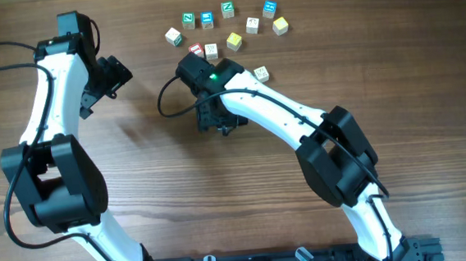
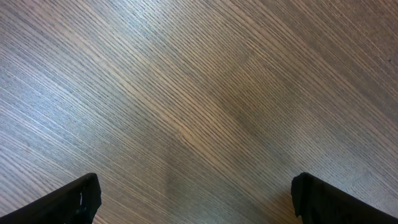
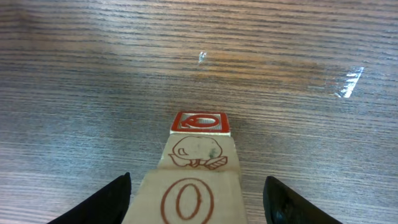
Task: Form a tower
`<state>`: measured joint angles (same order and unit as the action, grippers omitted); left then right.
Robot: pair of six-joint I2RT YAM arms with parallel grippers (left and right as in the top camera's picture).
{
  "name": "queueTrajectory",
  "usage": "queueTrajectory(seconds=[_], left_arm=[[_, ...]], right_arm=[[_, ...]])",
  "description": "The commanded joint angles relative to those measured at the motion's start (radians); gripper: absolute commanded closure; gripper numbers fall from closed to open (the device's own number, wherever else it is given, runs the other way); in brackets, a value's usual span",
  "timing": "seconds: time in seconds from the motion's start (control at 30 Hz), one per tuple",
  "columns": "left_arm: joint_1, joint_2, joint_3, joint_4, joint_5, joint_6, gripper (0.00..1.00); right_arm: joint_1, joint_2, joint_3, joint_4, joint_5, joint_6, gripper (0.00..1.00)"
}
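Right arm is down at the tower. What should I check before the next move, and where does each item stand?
1. Tower between the right gripper's fingers: ok, one finger shows on each side of it.
2. Right gripper open: ok, table shows between the fingers and the tower.
3. Tower squarely lined up: cannot tell; a small step shows on one edge, and the right arm hides the tower from overhead.
4. Left gripper out of the way: ok, open over bare table, off to the side.
5. Loose cubes clear of the right arm: cannot tell; two lie right beside its wrist.
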<state>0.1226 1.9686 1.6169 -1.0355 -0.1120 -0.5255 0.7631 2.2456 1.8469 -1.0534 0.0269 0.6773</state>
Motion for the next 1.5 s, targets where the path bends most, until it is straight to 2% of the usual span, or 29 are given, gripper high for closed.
queueTrajectory(seconds=[0.0,0.1,0.23,0.3,0.37,0.4,0.5,0.6,0.63,0.67,0.77,0.8,0.83,1.07,1.47], left_arm=[[0.001,-0.029,0.016,0.000,-0.013,0.001,0.00],[0.001,-0.029,0.016,0.000,-0.013,0.001,0.00],[0.001,-0.029,0.016,0.000,-0.013,0.001,0.00],[0.001,-0.029,0.016,0.000,-0.013,0.001,0.00],[0.001,-0.029,0.016,0.000,-0.013,0.001,0.00],[0.001,-0.029,0.016,0.000,-0.013,0.001,0.00],[0.001,-0.029,0.016,0.000,-0.013,0.001,0.00],[0.001,-0.029,0.016,0.000,-0.013,0.001,0.00],[0.001,-0.029,0.016,0.000,-0.013,0.001,0.00],[0.001,-0.029,0.016,0.000,-0.013,0.001,0.00],[0.001,-0.029,0.016,0.000,-0.013,0.001,0.00],[0.001,-0.029,0.016,0.000,-0.013,0.001,0.00],[0.001,-0.029,0.016,0.000,-0.013,0.001,0.00],[0.001,-0.029,0.016,0.000,-0.013,0.001,0.00],[0.001,-0.029,0.016,0.000,-0.013,0.001,0.00]], right_arm=[[0.006,0.054,-0.008,0.010,0.011,0.003,0.32],[0.006,0.055,-0.008,0.021,0.023,0.003,0.36],[0.006,0.055,-0.008,0.021,0.026,0.003,0.54],[0.006,0.055,-0.008,0.021,0.026,0.003,0.54],[0.006,0.055,-0.008,0.019,0.026,0.003,0.59],[0.006,0.055,-0.008,0.020,0.026,0.003,0.65],[0.006,0.055,-0.008,0.020,0.026,0.003,0.67],[0.006,0.055,-0.008,0.020,0.026,0.003,0.74],[0.006,0.055,-0.008,0.020,0.026,0.003,0.67],[0.006,0.055,-0.008,0.020,0.026,0.003,0.50],[0.006,0.055,-0.008,0.021,0.026,0.003,0.16],[0.006,0.055,-0.008,0.021,0.026,0.003,0.06],[0.006,0.055,-0.008,0.022,0.026,0.003,0.00],[0.002,0.046,0.023,0.021,0.026,-0.024,0.00],[-0.082,-0.110,0.117,0.022,0.033,-0.056,0.00]])
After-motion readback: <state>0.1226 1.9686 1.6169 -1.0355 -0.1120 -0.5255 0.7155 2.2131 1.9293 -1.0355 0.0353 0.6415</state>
